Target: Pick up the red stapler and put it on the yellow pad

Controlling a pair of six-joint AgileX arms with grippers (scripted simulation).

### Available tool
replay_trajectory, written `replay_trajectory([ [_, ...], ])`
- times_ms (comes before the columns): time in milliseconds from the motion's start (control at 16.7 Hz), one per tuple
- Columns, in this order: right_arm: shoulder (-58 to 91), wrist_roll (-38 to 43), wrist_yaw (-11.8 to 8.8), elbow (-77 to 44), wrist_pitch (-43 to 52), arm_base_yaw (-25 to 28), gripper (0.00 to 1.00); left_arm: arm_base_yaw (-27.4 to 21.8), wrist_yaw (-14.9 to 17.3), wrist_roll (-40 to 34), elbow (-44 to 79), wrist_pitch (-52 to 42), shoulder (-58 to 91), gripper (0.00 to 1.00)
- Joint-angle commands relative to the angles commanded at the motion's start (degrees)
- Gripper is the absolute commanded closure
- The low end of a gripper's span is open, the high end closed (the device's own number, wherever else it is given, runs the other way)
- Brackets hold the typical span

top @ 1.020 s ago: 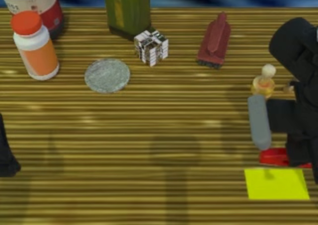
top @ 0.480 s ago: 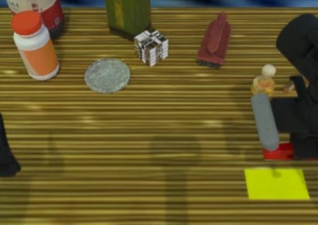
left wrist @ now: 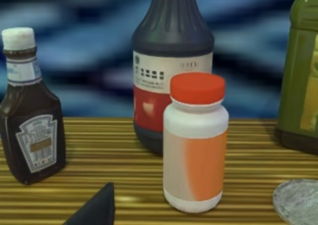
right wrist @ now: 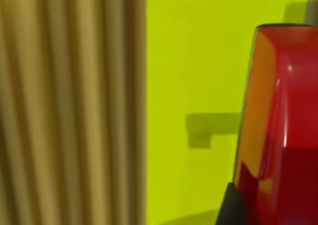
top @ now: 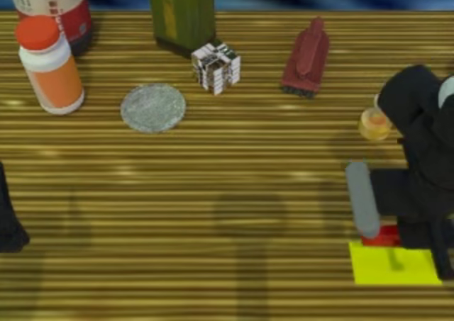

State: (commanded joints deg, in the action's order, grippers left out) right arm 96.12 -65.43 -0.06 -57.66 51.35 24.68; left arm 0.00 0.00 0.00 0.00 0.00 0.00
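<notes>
Now my right end effector (top: 415, 239), at the worktop's (top: 234, 193) near right, is clamped on the red stapler (top: 383, 236) over the yellow pad's (top: 386, 268) far edge; my left arm (top: 8, 222) sits parked at left.

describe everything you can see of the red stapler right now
The red stapler is a small, glossy, bright red bar, mostly hidden in the top view beneath the right pincer, which is shut on it. Only one end shows, over the far edge of the yellow pad. The right wrist view shows its shiny red body above the pad.
</notes>
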Motion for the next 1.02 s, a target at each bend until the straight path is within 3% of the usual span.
replay_trajectory([
  [240,3.06,0.02,-0.01,5.41,-8.36,0.21,1.0,0.0,0.0,0.0,0.0,0.0,0.0,0.0],
  [540,3.43,0.01,-0.01,6.03,-9.14,0.25,1.0,0.0,0.0,0.0,0.0,0.0,0.0,0.0],
  [1020,3.43,0.01,-0.01,6.03,-9.14,0.25,0.4,0.0,0.0,0.0,0.0,0.0,0.0,0.0],
])
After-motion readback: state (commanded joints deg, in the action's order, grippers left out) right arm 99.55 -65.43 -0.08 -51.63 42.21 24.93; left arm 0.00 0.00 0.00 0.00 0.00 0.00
